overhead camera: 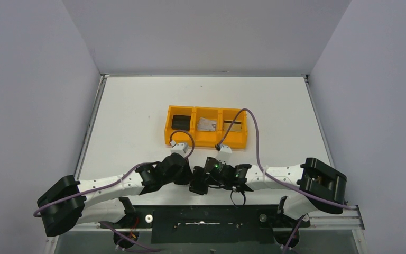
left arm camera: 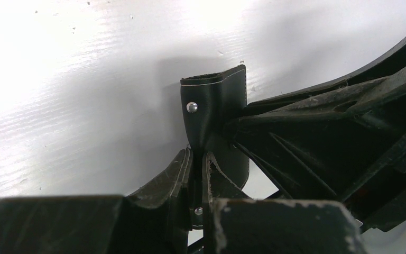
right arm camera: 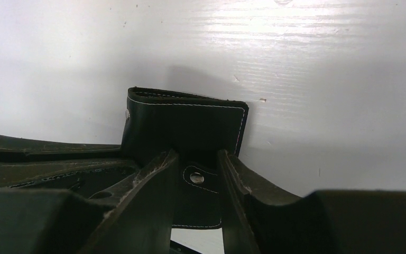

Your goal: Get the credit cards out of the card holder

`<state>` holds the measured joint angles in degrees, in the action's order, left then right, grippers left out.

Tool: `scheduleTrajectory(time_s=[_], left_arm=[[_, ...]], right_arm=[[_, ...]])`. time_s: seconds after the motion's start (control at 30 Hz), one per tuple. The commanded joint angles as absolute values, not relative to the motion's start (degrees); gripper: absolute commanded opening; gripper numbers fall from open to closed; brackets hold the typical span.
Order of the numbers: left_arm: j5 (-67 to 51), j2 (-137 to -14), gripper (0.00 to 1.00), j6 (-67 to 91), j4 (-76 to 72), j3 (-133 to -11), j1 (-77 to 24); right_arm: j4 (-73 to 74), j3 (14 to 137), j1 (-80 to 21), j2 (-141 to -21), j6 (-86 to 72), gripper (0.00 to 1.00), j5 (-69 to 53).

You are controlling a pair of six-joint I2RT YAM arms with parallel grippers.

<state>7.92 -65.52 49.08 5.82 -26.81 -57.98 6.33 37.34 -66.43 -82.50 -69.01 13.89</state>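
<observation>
Left gripper (overhead camera: 193, 179) and right gripper (overhead camera: 214, 174) meet nose to nose in front of the bases, seen from above. Both arms lie low and stretched inward from their outer corners, elbows out, wrists bent toward each other over the white table (overhead camera: 132, 121). What sits between the two heads is lost among the black parts from up here. Just beyond them stands the orange tray (overhead camera: 206, 141). A small black block (overhead camera: 180, 122) is in its left compartment, the silvery-grey card (overhead camera: 206, 125) in the middle one and the gold card (overhead camera: 232, 126) in the right one, so both credit cards lie apart from the grippers. From the left wrist, the card holder (left arm camera: 214, 106) is held up off the table, folded, a metal stud (left arm camera: 192, 107) showing on its face. Its lower part runs down between the left fingers (left arm camera: 177, 177), which are pressed close together on it with barely a slit between. The right arm's black fingers reach in from the right and touch the holder's side. From the right wrist, the holder's broad stitched face stands just past the fingertips. Its small black tab (right arm camera: 196, 190), with a snap on it, hangs down between the two right fingers (right arm camera: 153, 185). Those fingers stand a narrow way apart, one either side of the tab; whether they actually pinch it I cannot tell. The left arm's fingers lie along the left side, reaching the holder's left edge.
</observation>
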Motion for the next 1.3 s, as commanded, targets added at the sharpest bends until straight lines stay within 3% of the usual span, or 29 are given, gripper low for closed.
scheduleTrajectory(time_s=[0.0, 0.27, 0.37, 0.5, 0.83, 1.27], left_arm=[[9.02, -63.55, 0.00, 49.63, 2.17, -28.04, -57.92], [8.95, -63.54, 0.00, 49.81, 1.24, -28.20, -57.92], [8.66, -63.52, 0.00, 49.83, 1.06, -28.29, -57.93], [8.99, -63.17, 0.00, 49.83, 1.58, -28.39, -57.98], [11.81, -61.65, 0.00, 51.09, 4.21, -27.91, -57.92], [16.61, -59.80, 0.00, 54.31, 7.17, -27.20, -57.92]], right_arm=[[7.66, 37.03, -67.13, -81.81, -67.01, 0.32, 12.46], [6.58, 36.05, -67.66, -80.33, -65.11, 0.46, 8.77], [7.86, 36.98, -67.75, -81.82, -65.21, 0.47, 9.23], [14.86, 41.16, -69.03, -85.47, -65.84, 0.39, 12.65], [15.79, 40.07, -70.97, -84.96, -65.22, 0.00, 13.58], [0.97, 30.84, -71.24, -81.10, -53.39, 0.00, -2.13]])
